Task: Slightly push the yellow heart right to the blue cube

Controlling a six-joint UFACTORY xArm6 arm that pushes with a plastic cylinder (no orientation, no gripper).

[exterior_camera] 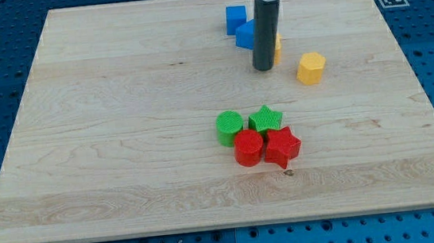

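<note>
My tip [264, 68] rests on the board near the view's top, right of centre. A yellow block [277, 47] shows only as a sliver at the rod's right side; its shape is hidden. A blue cube [235, 18] sits up and left of the rod. A second blue block [245, 36] lies just below the cube, partly hidden behind the rod. A yellow hexagon-like block [312, 68] stands apart to the right of my tip.
A tight cluster sits below the middle: a green cylinder [229, 127], a green star [265, 119], a red cylinder [247, 148] and a red star [282, 147]. The wooden board [122, 130] lies on a blue perforated table.
</note>
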